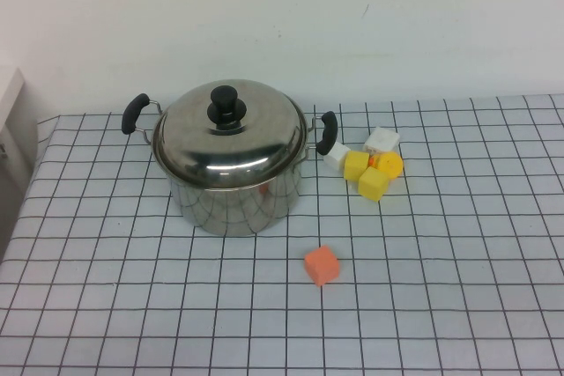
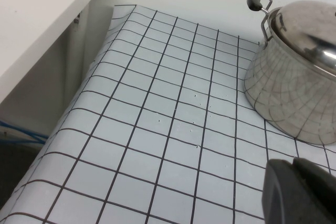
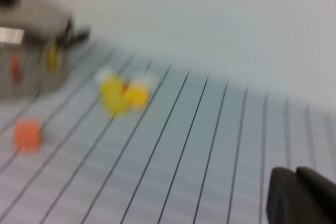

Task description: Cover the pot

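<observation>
Pot [image 1: 231, 195]: shiny steel, domed lid [image 1: 229, 136] on; left gripper [image 2: 299, 192], right gripper [image 3: 302, 195] off it.

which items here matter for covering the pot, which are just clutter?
Job:
- pot, steel, two black handles
- domed lid with black knob, already seated on the pot

Clutter:
- orange cube, in front of the pot
- yellow blocks and white blocks, clustered at the pot's right handle

Neither arm shows in the high view; left tool and right tool only peek into their wrist views.
</observation>
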`<state>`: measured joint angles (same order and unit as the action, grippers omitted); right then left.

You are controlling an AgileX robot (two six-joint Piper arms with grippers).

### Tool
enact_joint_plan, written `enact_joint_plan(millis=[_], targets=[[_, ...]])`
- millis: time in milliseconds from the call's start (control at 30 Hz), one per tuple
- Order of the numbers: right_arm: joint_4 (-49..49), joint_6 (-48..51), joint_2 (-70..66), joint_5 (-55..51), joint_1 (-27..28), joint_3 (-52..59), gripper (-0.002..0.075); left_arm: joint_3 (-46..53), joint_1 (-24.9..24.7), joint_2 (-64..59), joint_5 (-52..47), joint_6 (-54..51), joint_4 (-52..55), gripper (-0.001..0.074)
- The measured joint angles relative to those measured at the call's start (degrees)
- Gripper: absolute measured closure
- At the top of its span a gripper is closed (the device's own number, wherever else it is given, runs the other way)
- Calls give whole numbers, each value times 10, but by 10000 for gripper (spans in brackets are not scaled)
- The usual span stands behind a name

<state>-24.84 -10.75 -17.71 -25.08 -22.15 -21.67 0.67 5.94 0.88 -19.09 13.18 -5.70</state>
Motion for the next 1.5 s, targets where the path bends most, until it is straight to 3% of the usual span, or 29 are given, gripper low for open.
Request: enact_joint_plan(millis=[100,233,333,500,633,1000,1367,1500], targets=[[88,73,55,-85,17,16,717,0,0,0,0,0,0,738],[127,100,117,-81,68,66,717,0,0,0,0,0,0,738],[176,132,153,-42,120,115,717,0,0,0,0,0,0,738],[321,287,171,88,229,193,717,0,0,0,0,2,0,736],[345,325,174,171,284,230,717,0,0,0,0,3,0,736],[270,188,184,60,288,230,717,0,0,0,0,2,0,736],[266,165,184,51,288,227,717,0,0,0,0,2,0,736],[267,164,184,51,264,227,717,0,0,0,0,2,0,737]])
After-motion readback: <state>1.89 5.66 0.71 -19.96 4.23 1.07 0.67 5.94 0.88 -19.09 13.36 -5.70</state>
